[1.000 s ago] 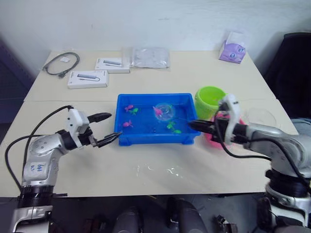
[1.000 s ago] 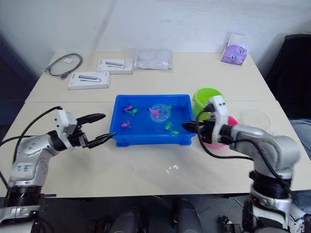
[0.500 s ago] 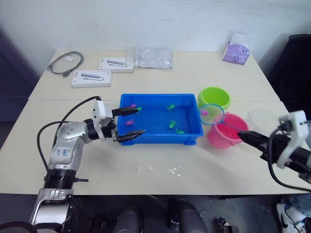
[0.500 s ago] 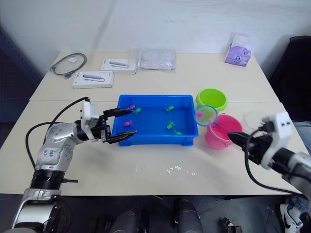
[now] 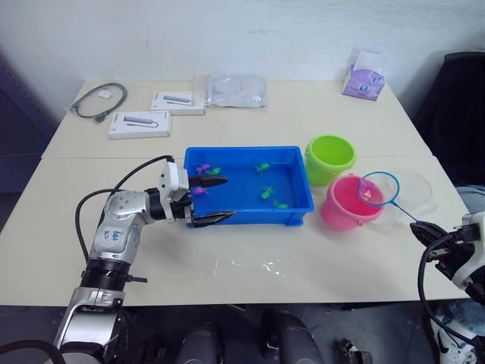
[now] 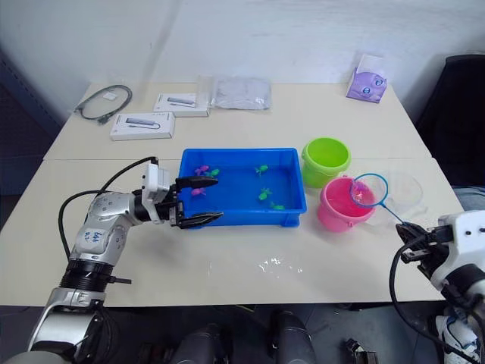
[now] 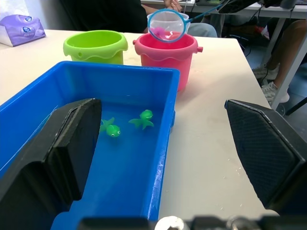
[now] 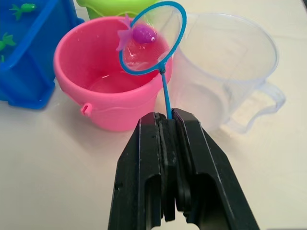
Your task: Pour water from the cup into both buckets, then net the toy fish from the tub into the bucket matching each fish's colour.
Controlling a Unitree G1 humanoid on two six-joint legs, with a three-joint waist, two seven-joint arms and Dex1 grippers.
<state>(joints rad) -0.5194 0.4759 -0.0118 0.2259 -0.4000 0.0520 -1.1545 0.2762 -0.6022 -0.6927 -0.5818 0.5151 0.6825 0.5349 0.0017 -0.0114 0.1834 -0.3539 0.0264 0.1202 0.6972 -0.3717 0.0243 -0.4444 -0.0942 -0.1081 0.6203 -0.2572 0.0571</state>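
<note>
My right gripper (image 8: 165, 117) is shut on the thin handle of the net (image 8: 152, 43). The blue hoop hangs over the pink bucket (image 5: 341, 212) with a magenta-pink toy fish (image 8: 141, 34) lying in its mesh. The lime green bucket (image 5: 330, 158) stands just behind, and the clear cup (image 5: 413, 189) sits to the right of the pink bucket. In the blue tub (image 5: 242, 149) float green fish (image 5: 267, 192) and pink fish (image 5: 198, 191). My left gripper (image 5: 226, 199) is open, with one finger above the tub and the other outside its front wall.
Two white boxes (image 5: 139, 123), a coiled cable (image 5: 98, 98) and a plastic bag (image 5: 236, 89) lie along the table's far side. A purple tissue pack (image 5: 362, 76) sits at the far right. Water drops (image 5: 242, 265) spot the table in front of the tub.
The net with the pink fish has moved right, from beside the tub's right end to over the pink bucket, as my right arm drew back. The left gripper shifted slightly right along the tub.
</note>
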